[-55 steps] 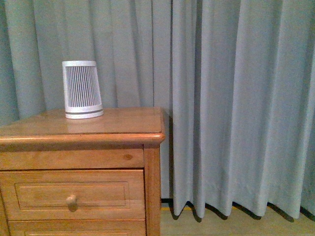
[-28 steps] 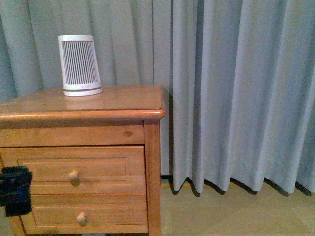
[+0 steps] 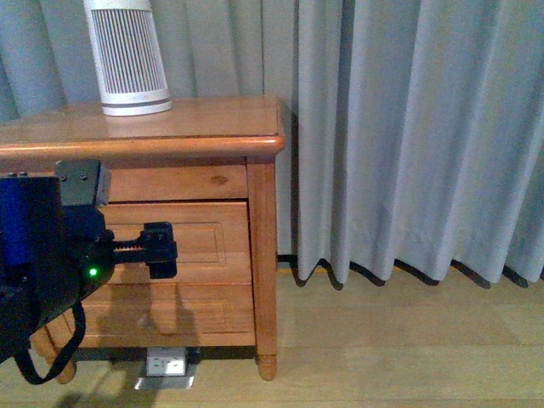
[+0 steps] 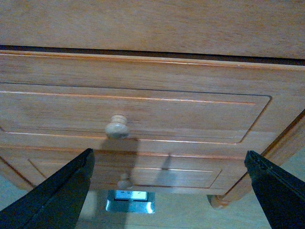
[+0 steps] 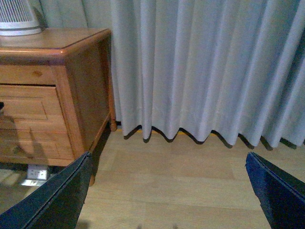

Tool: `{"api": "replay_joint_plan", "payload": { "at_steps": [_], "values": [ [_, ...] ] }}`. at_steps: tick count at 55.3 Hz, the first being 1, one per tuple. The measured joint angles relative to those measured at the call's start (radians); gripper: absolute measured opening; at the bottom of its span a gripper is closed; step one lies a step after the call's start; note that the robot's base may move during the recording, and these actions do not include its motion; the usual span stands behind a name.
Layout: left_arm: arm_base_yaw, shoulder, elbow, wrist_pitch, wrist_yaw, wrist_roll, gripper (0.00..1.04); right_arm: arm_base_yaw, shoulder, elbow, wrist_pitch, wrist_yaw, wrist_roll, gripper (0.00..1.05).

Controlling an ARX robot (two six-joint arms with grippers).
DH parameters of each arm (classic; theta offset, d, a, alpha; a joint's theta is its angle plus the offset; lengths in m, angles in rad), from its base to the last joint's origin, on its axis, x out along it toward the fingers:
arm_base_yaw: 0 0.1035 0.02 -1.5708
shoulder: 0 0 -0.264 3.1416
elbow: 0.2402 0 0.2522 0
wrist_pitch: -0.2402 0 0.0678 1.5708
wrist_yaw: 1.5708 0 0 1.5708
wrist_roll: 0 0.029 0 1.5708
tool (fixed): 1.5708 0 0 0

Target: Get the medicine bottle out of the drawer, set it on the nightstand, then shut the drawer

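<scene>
The nightstand (image 3: 212, 144) stands at the left, with both drawers shut. The upper drawer (image 3: 208, 242) shows its recessed front and round knob (image 4: 116, 127) in the left wrist view. My left gripper (image 3: 159, 249) is open and empty just in front of that drawer front, and in the left wrist view (image 4: 169, 191) it sits below the knob without touching it. My right gripper (image 5: 167, 200) is open and empty over the floor, right of the nightstand (image 5: 78, 90). The medicine bottle is hidden.
A large white ribbed device (image 3: 126, 59) stands on the nightstand top. The lower drawer (image 3: 183, 310) has its own knob (image 4: 125, 181). A floor socket plate (image 3: 166, 363) lies under the cabinet. A grey curtain (image 3: 408, 136) hangs behind, above the wooden floor (image 3: 408, 340).
The front view has dropped lower, so the nightstand sits higher in frame. My left arm has come in from the left and now reaches in front of the upper drawer.
</scene>
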Motion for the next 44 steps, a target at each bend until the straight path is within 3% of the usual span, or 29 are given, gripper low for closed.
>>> {"api": "replay_joint_plan", "payload": {
  "at_steps": [44],
  "values": [
    [0.066, 0.264, 0.286, -0.013, 0.030, 0.092, 0.98, 0.000, 0.000, 0.000, 0.000, 0.000, 0.000, 0.98]
  ]
}}
